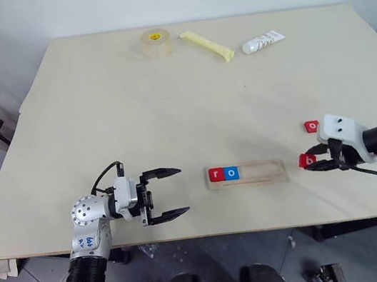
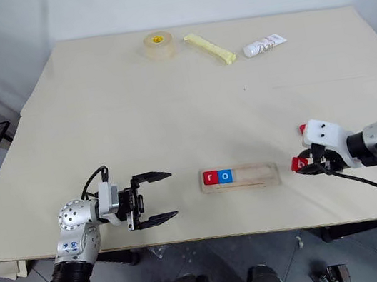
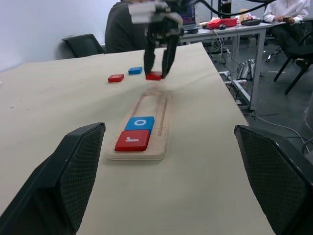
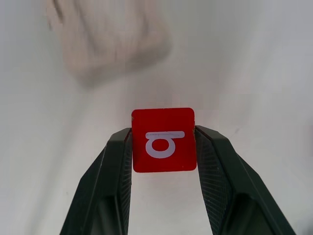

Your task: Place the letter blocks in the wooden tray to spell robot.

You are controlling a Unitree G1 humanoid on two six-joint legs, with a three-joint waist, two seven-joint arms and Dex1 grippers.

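The tray (image 1: 246,174) lies low in the head views, just right of centre, near the table's (image 1: 170,115) front edge. Its left end holds two blocks side by side: a red r (image 1: 215,174) at the very end and a blue o (image 1: 231,173) touching it on the right; the remaining slot to the right is bare wood. The right gripper (image 1: 320,159) sits at the lower right of the frame, just past the tray's right end, its two black fingers (image 4: 115,166) closed on the opposite edges of a red b block (image 4: 164,140), which the right wrist view shows pinched squarely between the pads with its white letter facing the camera. In the left wrist view that block hangs clear of the table, beyond the tray's far end. Another red block (image 1: 311,125) lies on the table just above the right gripper in the left eye view, and the left wrist view shows a blue block (image 3: 135,70) beside it, the two near each other but apart. The left gripper (image 1: 166,195) hovers at the lower left of the frame, its fingers spread wide and holding nothing, pointing toward the tray's left end and well apart from it. At the top of the frame, on the table's far side, stand a tape roll (image 1: 156,42), a pale yellow stick (image 1: 207,45) and a white tube (image 1: 263,42).
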